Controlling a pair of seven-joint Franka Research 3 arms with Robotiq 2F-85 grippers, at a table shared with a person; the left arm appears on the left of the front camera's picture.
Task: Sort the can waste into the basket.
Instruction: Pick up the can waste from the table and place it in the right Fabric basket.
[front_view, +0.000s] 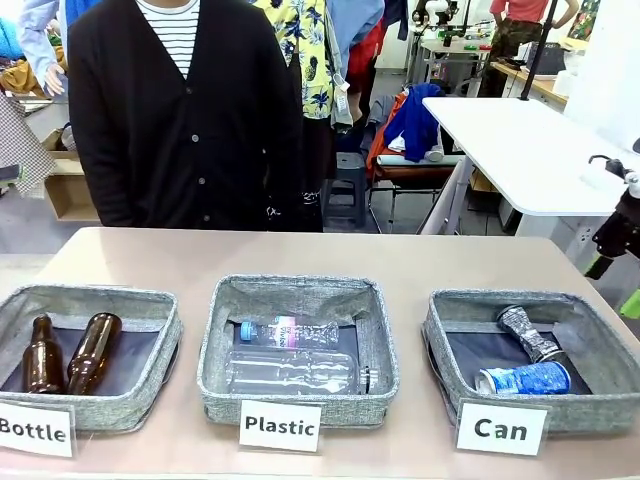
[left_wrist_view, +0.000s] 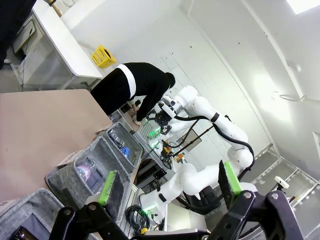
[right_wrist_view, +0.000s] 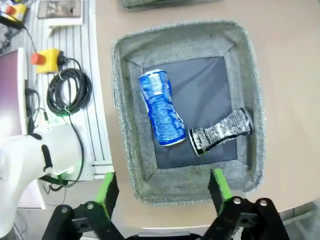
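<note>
The grey woven basket (front_view: 438, 345) with the card "Can" (front_view: 501, 428) stands at the table's right. A blue can with white print (front_view: 525, 379) lies in it on its side, and a crushed silver-and-black can (front_view: 530, 335) lies behind that. From above, the right wrist view shows the basket (right_wrist_view: 122, 125), the blue can (right_wrist_view: 161, 107) and the crushed can (right_wrist_view: 222, 131). My right gripper (right_wrist_view: 163, 192) hangs open and empty by the basket's right rim, and it shows at the front view's right edge (front_view: 615, 285). My left gripper (left_wrist_view: 168, 182) is open, holds nothing, and is raised off the table.
A basket carded "Plastic" (front_view: 215, 350) in the middle holds two clear bottles. At the left, a basket carded "Bottle" (front_view: 165, 335) holds two brown bottles. A person in a black cardigan (front_view: 180, 120) stands at the table's far side. Bare tabletop lies behind the baskets.
</note>
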